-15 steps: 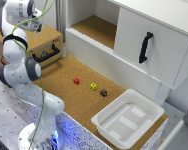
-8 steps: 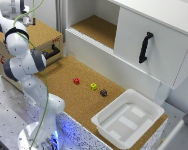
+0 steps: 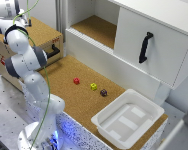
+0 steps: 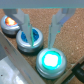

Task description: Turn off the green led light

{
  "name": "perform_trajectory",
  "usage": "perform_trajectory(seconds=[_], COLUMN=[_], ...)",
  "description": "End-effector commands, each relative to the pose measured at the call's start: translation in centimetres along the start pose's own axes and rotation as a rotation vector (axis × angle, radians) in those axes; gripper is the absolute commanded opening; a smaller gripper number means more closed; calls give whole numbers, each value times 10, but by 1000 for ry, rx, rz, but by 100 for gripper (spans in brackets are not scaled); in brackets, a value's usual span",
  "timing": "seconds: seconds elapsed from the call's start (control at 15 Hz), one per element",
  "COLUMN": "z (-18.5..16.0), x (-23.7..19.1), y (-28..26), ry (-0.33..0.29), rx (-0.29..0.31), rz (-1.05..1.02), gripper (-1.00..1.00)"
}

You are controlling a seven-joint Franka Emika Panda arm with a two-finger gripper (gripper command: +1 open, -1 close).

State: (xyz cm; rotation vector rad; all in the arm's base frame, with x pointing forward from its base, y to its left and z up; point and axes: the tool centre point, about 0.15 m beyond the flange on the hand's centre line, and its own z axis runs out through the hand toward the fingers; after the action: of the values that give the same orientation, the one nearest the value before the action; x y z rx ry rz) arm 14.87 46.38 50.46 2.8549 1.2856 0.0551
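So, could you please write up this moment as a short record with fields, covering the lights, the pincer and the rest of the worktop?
green led light: lit, nearest cap in the wrist view
blue cap: middle of the row
red-and-white cap: far end, glowing orange
pincer: open above the caps, touching none
white tray: on the cork top, nothing in it
small blocks: red, yellow, dark
cabinet door handle: black

Probably a lab, robot arm [image 3: 25,60], cork worktop [image 3: 69,85]
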Motion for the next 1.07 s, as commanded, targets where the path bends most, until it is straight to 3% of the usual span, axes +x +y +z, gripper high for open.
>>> perform_trajectory(seconds=[0.0,0.07,0.33,0.47,0.73,0.87,1.0], z=[31,35,56,66,84,77,43], x=[12,10,-1,-7,-6,-9,-13], y=[10,13,27,35,32,31,31], ry=[-15,-10,-19,-32,-42,-24,35], rx=[-48,-19,-14,18,8,21,22], rz=[88,116,197,238,246,251,259], gripper=[-100,-100,-100,-100,-100,-100,-100])
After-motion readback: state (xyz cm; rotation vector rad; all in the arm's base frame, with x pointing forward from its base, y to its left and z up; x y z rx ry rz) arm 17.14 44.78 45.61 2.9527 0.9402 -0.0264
